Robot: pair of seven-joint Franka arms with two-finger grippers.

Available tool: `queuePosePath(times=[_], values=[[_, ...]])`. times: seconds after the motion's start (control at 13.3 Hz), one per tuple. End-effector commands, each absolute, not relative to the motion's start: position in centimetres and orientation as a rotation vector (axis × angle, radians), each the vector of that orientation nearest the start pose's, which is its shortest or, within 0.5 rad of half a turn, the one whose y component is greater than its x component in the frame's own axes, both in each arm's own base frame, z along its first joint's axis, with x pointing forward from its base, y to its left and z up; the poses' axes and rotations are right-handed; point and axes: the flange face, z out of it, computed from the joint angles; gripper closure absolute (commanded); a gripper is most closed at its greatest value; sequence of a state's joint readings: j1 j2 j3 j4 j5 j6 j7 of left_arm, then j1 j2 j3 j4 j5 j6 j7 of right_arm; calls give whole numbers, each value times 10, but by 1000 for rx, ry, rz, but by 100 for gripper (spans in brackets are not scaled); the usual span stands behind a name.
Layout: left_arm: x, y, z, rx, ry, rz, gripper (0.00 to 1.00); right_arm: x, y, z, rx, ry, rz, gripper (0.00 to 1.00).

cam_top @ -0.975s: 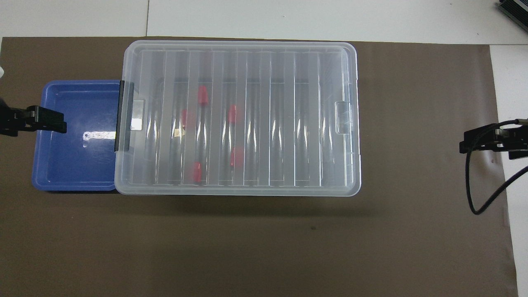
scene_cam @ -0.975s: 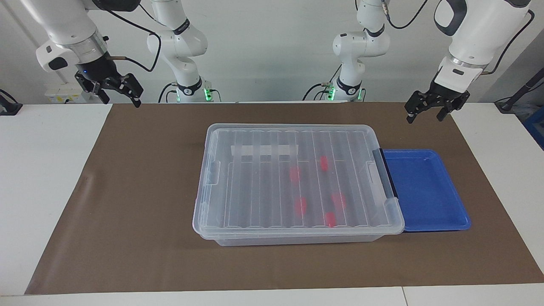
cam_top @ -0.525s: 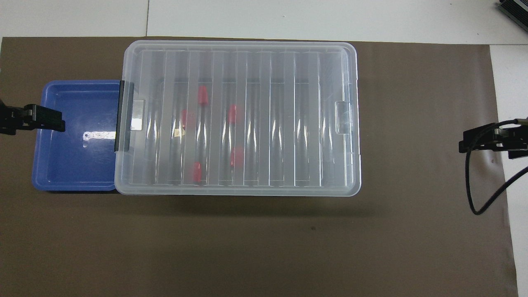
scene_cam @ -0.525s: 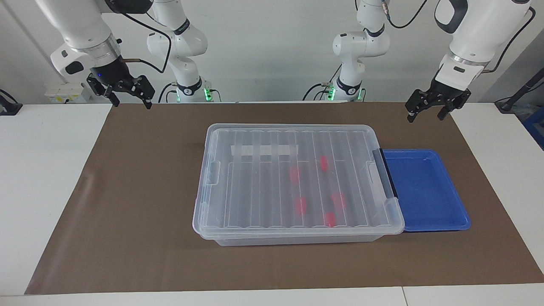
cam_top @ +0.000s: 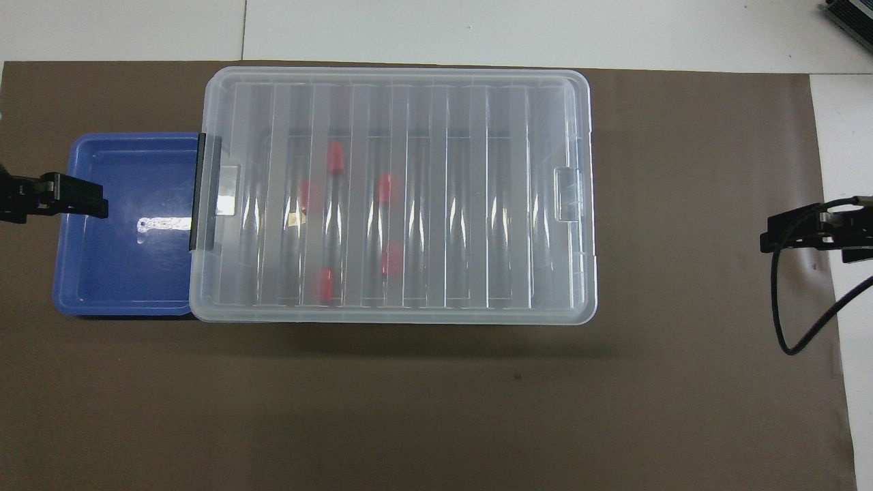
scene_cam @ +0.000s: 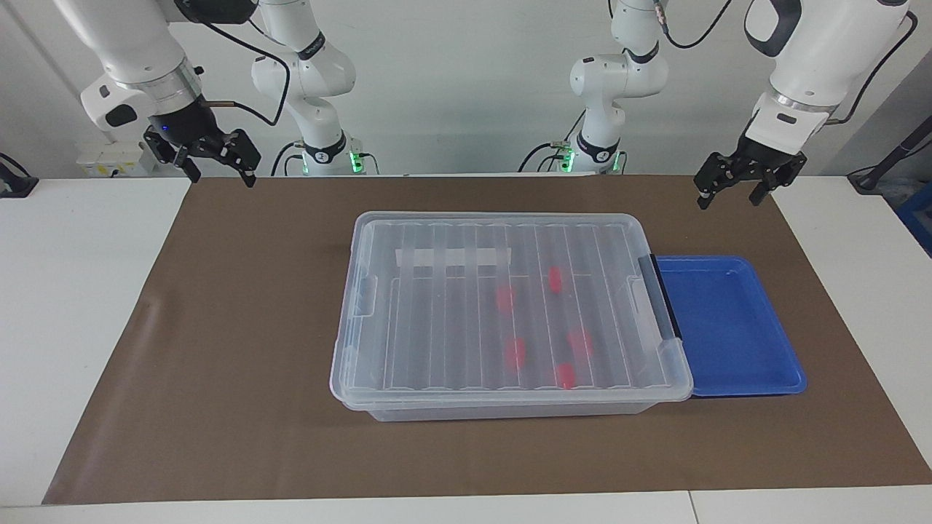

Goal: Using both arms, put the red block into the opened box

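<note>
We see both tools open, empty: left tool (scene_cam: 730, 193) over brown mat nr blue plastic tray (scene_cam: 735, 327), right tool (scene_cam: 216, 169) at mat's edge. Clear ribbed-lid plastic box (scene_cam: 510, 313) lid on, five small red blocks (scene_cam: 555, 279) inside.

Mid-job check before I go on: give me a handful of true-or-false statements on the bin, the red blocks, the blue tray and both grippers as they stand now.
1. The ribbed lid lies on the clear bin. True.
2. Five red blocks show through the lid, inside the bin. True.
3. The blue tray holds a red block. False: it holds none.
4. The left gripper grips a red block. False: its jaws are open, holding nothing, up over the mat near the tray.
5. The right gripper rests on the lid. False: it hangs open over the mat's edge at the right arm's end, apart from the bin.
</note>
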State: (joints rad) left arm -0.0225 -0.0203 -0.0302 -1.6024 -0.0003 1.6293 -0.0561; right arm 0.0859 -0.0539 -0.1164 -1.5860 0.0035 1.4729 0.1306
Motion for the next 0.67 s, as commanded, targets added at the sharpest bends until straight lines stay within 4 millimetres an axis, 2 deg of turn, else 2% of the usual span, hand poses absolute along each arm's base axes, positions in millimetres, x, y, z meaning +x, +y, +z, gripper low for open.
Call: queuePosePath(times=[0.0,0.15,0.6], values=[[548,-33,633,-3160,0,-61,0,527,-25,639,-3131,253,117,0],[548,-33,634,-3160,0,-66,0,526,-25,639,-3131,253,121,0],[548,-31,634,-3160,-3,-69,0,525,-9,638,-3168,204,127,0]])
